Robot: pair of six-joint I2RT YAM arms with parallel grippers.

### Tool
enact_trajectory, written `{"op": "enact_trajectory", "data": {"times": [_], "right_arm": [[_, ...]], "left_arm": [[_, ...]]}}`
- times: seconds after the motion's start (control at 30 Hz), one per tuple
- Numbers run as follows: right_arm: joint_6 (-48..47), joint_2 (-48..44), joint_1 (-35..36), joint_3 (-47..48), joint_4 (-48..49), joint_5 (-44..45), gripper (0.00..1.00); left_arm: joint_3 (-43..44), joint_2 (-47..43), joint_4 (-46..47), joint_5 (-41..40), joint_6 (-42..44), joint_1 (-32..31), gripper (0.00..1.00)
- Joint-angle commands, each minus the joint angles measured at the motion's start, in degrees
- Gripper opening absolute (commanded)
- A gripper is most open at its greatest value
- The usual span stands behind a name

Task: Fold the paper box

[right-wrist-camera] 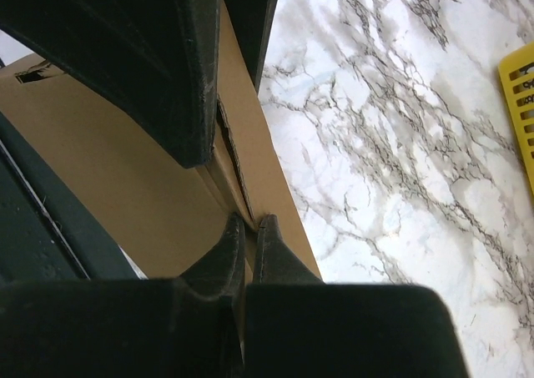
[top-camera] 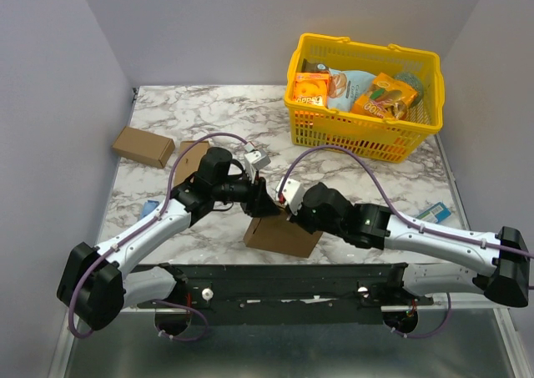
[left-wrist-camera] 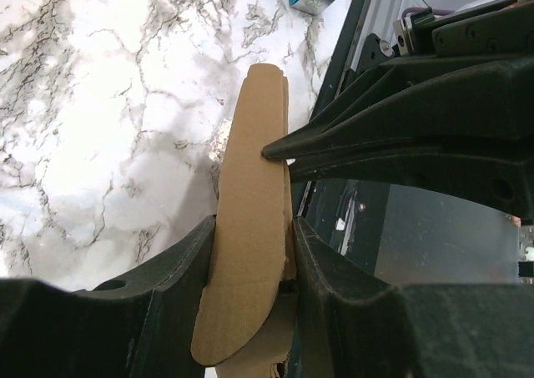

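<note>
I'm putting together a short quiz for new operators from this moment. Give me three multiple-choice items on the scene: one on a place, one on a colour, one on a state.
1. Where does the yellow basket stand?
A) at the far right of the table
B) at the near left corner
C) in the middle, by the near edge

2. What colour is the table?
A) plain black
B) white marble with grey veins
C) green

3. How is the left gripper?
A) open in the air
B) clamped on the basket's rim
C) closed on a flap of the paper box

Answers:
1 A: the top view shows it by the far right wall.
2 B: veined marble shows in all three views.
3 C: its wrist view shows the cardboard flap clamped in it.
</note>
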Motion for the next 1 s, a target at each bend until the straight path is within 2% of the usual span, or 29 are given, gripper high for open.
{"op": "enact_trajectory", "data": {"times": [0.0, 0.1, 0.13, 0.23, 0.4, 0.53, 0.6, 0.73, 0.83, 0.97], "right_arm": [[5.1, 0.4, 0.6, -2.2, 1.8, 3.2, 0.01], [9.0, -2.5, 0.5, -1.6, 0.3, 6.7, 0.35], [9.9, -3.3, 0.5, -0.9, -1.3, 8.1, 0.6], [15.3, -6.4, -0.8, 1.9, -6.7, 8.9, 0.83], [27.5, -10.2, -8.5, 6.2, -16.5, 4.9, 0.86], [32.3, -14.4, -22.1, 5.4, -17.7, -8.8, 0.88], [32.8, -14.6, -25.7, 5.3, -17.6, -12.5, 0.88], [32.9, -11.5, -34.5, 4.5, -17.7, -23.8, 0.81], [32.6, -8.8, -37.8, 3.5, -17.1, -29.2, 0.75], [33.1, -5.8, -38.6, 1.9, -15.2, -34.0, 0.73]], "left_arm": [[0.0, -1.6, -0.4, 2.0, 1.7, -1.4, 0.17], [0.6, -3.6, -3.0, 0.2, 5.9, -1.4, 0.15], [0.6, -4.4, -3.6, -0.7, 8.0, -1.4, 0.15], [0.3, -7.3, -5.9, -5.5, 11.2, -2.0, 0.15], [-1.6, -14.3, -6.7, -14.5, 16.2, -6.3, 0.15], [-3.0, -17.8, -7.4, -19.5, 20.9, -10.0, 0.15], [-3.3, -18.7, -7.8, -20.3, 21.8, -11.0, 0.15], [-3.3, -19.0, -8.4, -21.6, 23.2, -13.5, 0.16], [-3.3, -19.6, -8.9, -23.3, 23.5, -14.3, 0.16], [-3.4, -20.2, -9.1, -24.8, 24.0, -15.6, 0.15]]}}
